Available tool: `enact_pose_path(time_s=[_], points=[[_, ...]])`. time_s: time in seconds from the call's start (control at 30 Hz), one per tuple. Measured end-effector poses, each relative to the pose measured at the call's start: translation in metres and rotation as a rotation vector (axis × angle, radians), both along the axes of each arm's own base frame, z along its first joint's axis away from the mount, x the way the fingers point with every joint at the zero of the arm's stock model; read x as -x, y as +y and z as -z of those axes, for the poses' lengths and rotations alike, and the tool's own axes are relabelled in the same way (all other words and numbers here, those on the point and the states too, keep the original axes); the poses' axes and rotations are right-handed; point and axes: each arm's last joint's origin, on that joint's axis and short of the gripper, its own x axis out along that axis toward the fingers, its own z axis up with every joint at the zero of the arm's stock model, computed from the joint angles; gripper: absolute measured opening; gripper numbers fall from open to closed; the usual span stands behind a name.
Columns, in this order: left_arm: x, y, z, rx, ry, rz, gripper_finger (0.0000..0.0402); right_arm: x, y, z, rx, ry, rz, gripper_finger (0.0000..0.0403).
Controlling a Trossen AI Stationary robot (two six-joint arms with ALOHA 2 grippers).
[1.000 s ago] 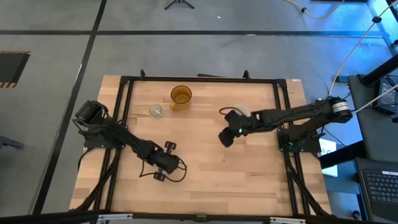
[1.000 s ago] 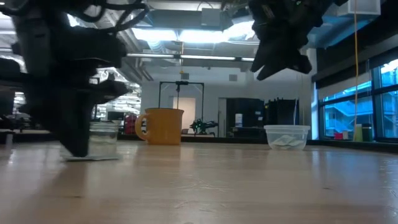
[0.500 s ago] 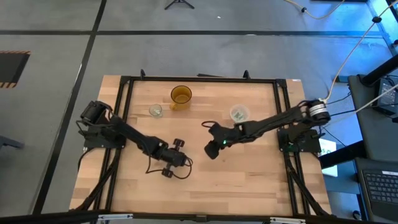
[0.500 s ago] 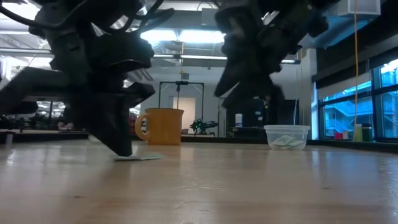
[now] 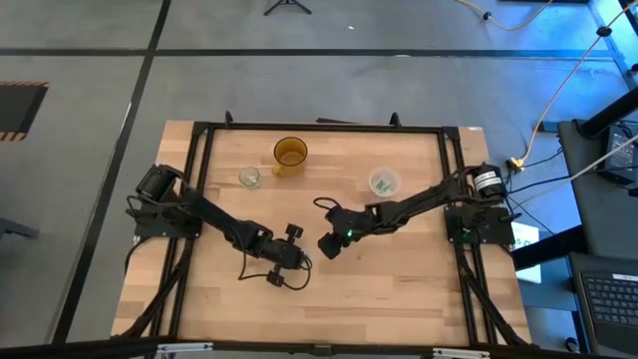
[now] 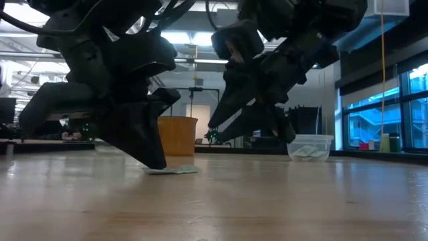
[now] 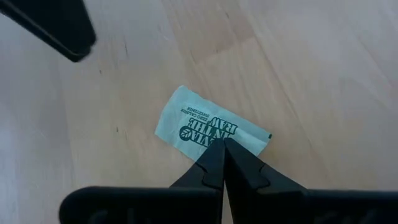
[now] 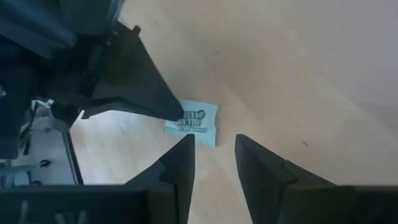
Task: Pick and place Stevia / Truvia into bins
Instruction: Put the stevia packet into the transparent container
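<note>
Packet point(image 7: 208, 127) under left jaws' tips

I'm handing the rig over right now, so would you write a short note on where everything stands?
Left gripper: shut, tips pressing a Stevia packet flat on the table, mid-table.
Right gripper: open, just beside that packet, not touching it.
Wide plastic cup: already holds packets. Small glass cup by the amber cup: contents not readable.
Next: right gripper takes this packet and bins it; no other loose packets visible.
</note>
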Motion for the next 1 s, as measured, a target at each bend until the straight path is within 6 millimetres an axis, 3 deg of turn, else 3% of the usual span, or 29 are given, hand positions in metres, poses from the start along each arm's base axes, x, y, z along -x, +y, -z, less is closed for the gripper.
enact_pose_path(time_s=[0.27,0.53,0.8,1.0], points=[[-0.0036,0.0014,-0.0016,-0.023,-0.051,-0.029,0.0002,-0.0029,0.0019,0.0054,-0.030,-0.007,-0.003,0.0122],[-0.0054,0.0021,-0.0026,-0.012,-0.068,-0.031,0.0002,-0.0048,0.0021,0.0032,-0.010,-0.044,-0.021,0.0160],[-0.0058,0.0019,-0.0029,-0.010,-0.072,-0.030,0.0002,-0.0044,0.0033,0.0036,-0.019,-0.036,-0.004,0.0222],[-0.0059,0.0020,-0.0030,-0.012,-0.074,-0.032,0.0002,-0.0026,0.0081,0.0055,-0.032,-0.015,-0.005,0.0233]])
